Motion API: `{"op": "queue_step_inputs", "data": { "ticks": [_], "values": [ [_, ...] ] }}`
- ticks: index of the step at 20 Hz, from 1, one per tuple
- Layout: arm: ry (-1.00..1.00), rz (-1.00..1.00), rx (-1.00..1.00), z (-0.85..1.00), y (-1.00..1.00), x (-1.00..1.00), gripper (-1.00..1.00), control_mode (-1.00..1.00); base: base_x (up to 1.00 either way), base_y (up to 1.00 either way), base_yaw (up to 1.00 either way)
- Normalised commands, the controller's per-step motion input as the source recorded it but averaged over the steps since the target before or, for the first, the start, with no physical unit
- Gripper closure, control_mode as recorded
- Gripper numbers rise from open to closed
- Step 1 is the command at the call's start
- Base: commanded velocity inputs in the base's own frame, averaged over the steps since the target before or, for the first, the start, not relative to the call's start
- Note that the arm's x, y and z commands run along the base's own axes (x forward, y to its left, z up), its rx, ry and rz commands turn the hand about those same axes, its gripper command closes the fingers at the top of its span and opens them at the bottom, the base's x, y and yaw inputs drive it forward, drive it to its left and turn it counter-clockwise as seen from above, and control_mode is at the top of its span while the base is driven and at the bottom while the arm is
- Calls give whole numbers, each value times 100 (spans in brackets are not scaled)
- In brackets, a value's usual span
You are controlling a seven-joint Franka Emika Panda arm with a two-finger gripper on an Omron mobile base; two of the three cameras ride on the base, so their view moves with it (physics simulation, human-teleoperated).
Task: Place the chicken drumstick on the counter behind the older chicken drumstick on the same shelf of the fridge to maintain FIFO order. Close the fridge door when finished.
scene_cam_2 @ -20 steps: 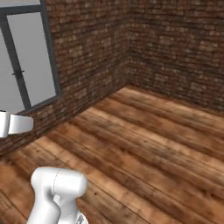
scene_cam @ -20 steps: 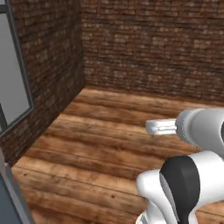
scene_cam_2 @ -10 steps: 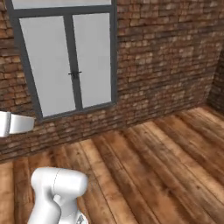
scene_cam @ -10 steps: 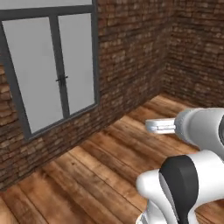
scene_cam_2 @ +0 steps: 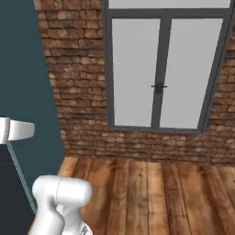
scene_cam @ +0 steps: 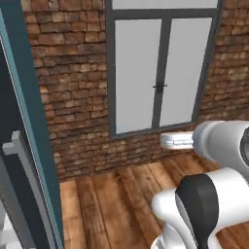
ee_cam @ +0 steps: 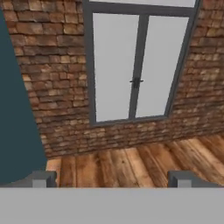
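Brick wall and window now fill my view after the base swung; teal cabinet side enters left. Gripper fingers apart, empty.

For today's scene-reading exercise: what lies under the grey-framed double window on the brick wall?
Under the window run courses of brick wall, then wooden plank floor. In the right base view, the teal panel covers the wall's left end and the robot's arm hides some floor.

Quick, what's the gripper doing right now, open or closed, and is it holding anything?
Gripper: open, its fingertips wide apart with nothing between them, pointed at the window in the brick wall.
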Motion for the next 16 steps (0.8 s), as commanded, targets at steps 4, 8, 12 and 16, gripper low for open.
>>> {"op": "queue_step_inputs", "data": {
  "ticks": [4,8,12,16],
  "values": [
    [0,0,0,0,0,0,-100,100,65,-14,84],
    [0,0,0,0,0,0,-100,100,64,-30,81],
    [0,0,0,0,0,0,-100,100,38,-35,78],
    [0,0,0,0,0,0,-100,100,6,-25,72]
  ]
}}
